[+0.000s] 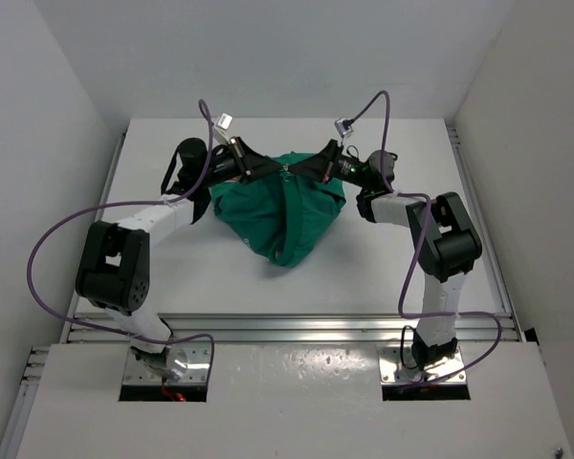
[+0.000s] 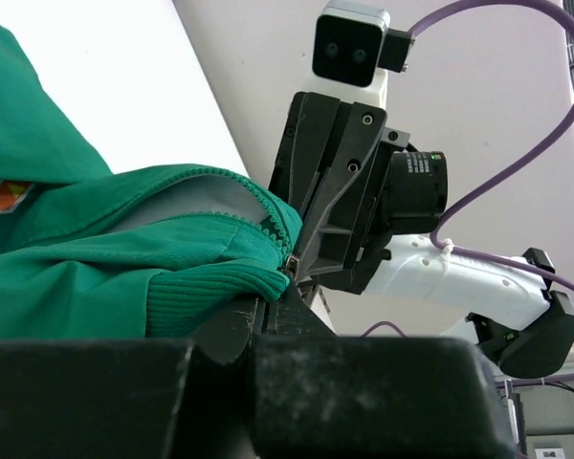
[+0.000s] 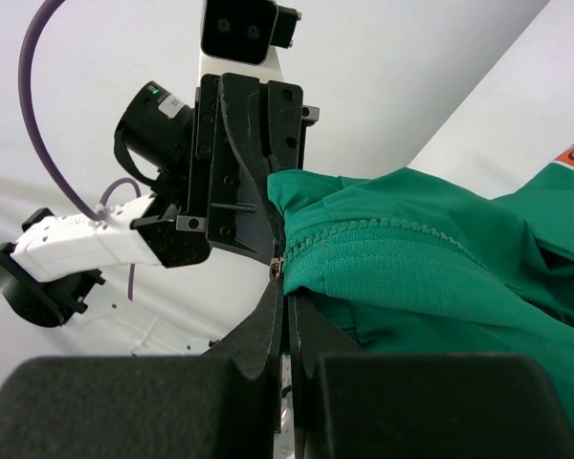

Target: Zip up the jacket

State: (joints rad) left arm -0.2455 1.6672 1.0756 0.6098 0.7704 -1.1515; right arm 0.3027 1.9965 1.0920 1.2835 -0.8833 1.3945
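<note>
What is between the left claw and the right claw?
Only the jacket: left claw and right claw pinch its zipper edge nearly tip to tip. Top and both wrist views show it.

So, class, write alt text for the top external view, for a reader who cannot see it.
The left pincer and the right pincer reach in from opposite sides and nearly meet, gripping the far edge of a bunched green jacket on a white table. Purple cables loop from both arms.

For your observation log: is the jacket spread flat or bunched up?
Bunched up: the jacket is a crumpled mound, its far edge pinched by left gripper and right gripper.
</note>
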